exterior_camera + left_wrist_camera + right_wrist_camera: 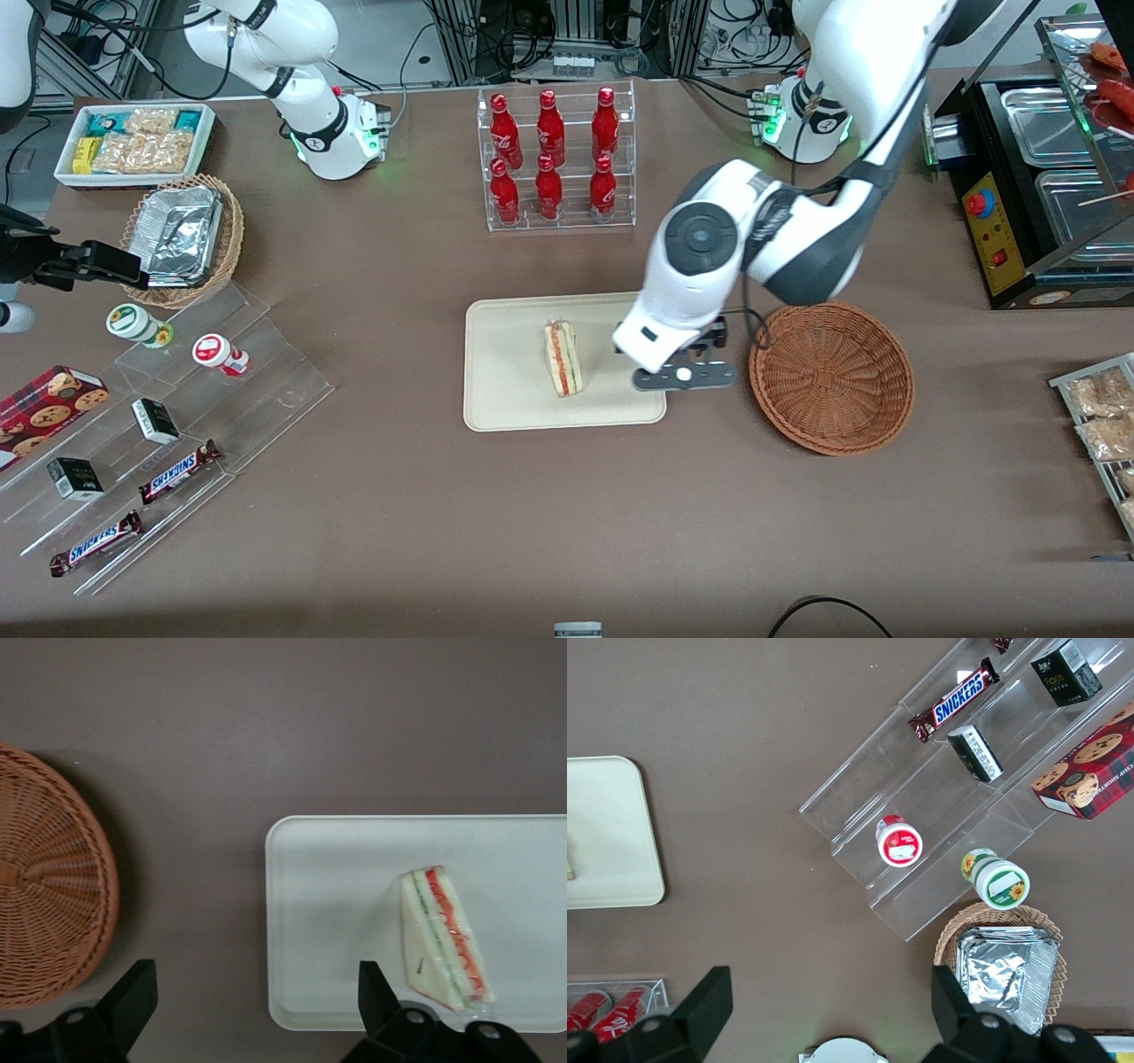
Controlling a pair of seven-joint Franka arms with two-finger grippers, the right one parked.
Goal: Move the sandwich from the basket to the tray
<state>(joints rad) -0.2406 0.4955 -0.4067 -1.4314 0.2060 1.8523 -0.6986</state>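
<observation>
The sandwich [562, 358] [443, 935], a pale wedge with red, yellow and green layers, lies on the cream tray [505, 354] [337, 904], near its middle. The round reddish-brown basket [831, 377] [44, 904] stands beside the tray toward the working arm's end of the table, with nothing in it. My gripper [673, 354] [257, 979] hangs open above the tray's edge nearest the basket, holding nothing. One finger [376, 988] is over the tray close to the sandwich. The other finger [133, 992] is over the table by the basket's rim.
A clear rack of red bottles [556, 159] stands farther from the camera than the tray. Toward the parked arm's end are a stepped acrylic shelf [177, 399] with candy bars, a tan basket with foil packets [182, 237] and a white snack bin [135, 142]. A black food warmer [1045, 177] sits at the working arm's end.
</observation>
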